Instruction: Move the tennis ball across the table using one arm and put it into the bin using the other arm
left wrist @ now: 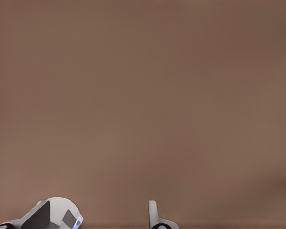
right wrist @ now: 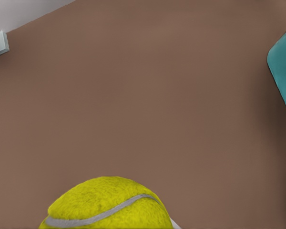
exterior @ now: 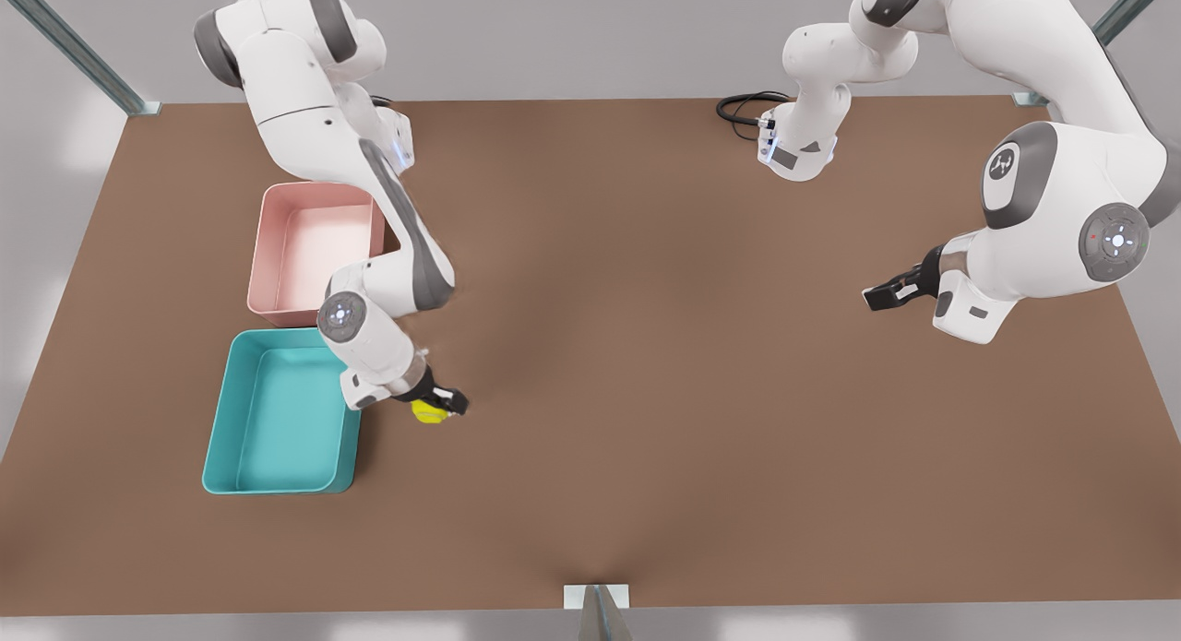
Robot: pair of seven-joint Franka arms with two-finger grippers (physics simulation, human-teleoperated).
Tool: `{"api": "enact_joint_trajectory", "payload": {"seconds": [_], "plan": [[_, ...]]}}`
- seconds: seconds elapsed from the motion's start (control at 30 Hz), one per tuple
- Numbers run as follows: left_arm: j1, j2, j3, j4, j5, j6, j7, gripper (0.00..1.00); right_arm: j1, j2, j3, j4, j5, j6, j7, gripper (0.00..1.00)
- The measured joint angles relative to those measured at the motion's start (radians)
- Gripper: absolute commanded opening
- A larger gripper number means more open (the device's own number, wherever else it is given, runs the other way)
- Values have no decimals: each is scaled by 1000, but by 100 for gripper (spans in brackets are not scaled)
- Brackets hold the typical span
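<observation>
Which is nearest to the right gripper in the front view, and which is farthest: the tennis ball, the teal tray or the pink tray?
From the right gripper:
1. Tennis ball, at the fingers.
2. Teal tray, beside it, toward the front view's left.
3. Pink tray, behind the teal one.

Yellow-green tennis ball (exterior: 427, 411), apparently gripped, just beside the teal tray (exterior: 277, 475).

yellow-green tennis ball (exterior: 428, 411); teal bin (exterior: 226, 443)

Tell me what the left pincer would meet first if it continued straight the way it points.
Probably nothing soon: the left pincer points across bare table toward the other arm; depth is unclear.
</observation>
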Motion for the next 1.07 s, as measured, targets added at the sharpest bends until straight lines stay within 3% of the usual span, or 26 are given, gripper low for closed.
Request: {"api": "enact_joint_trajectory", "payload": {"seconds": [0.2,0.33,0.37,0.4,0.73,0.87,0.93,1.07], "plan": [[3,18,0,-1,-26,-38,-4,100,-243,77,-10,168,-21,-170,-188,48],[21,25,1,4,-50,-62,-1,100,-313,137,-48,222,-40,-223,-328,48],[32,26,1,5,-54,-66,5,100,-318,152,-52,225,-42,-231,-360,59],[38,26,1,6,-57,-68,11,100,-320,164,-55,221,-45,-238,-386,100],[42,25,-1,7,-66,-86,47,100,-290,172,-52,228,-64,-312,-561,100],[31,25,-4,7,-63,-88,55,100,-235,123,-61,415,-110,-478,-584,100],[21,25,-6,7,-59,-88,59,100,-227,24,-61,477,-160,-594,-594,100],[19,25,-8,7,-58,-90,65,100,-248,-241,-53,342,-210,-746,-610,100]]}}
